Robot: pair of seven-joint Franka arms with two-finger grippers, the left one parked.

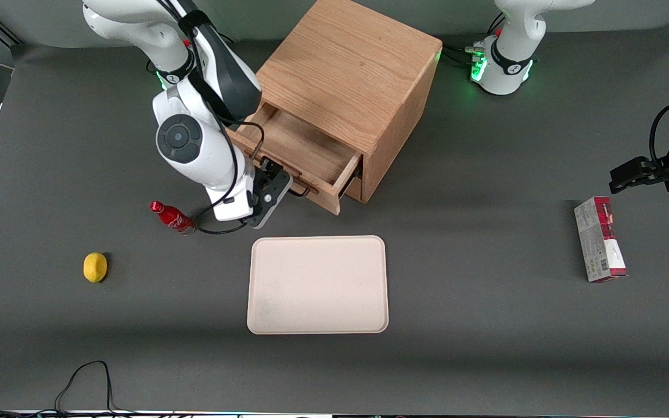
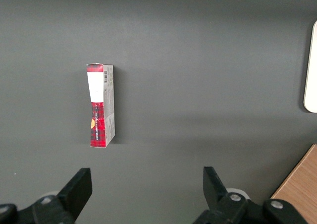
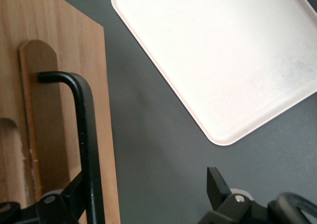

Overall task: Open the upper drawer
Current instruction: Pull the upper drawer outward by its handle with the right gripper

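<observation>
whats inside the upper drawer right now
The upper drawer is pulled well out, and the part showing is bare wood, with nothing in it. The end under the cabinet top and the corner under the working arm are hidden. The gripper is at its handle, open.

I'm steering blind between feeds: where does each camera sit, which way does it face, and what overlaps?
Front: high, facing the robots, looking down on the table; the right arm's gripper is at the upper drawer.
Right wrist: on the working arm, looking down past open fingers at the drawer's black handle.
Left wrist: on the parked arm, looking down at a red box.
Shared: all three show the tray; front and left wrist share the box.
</observation>
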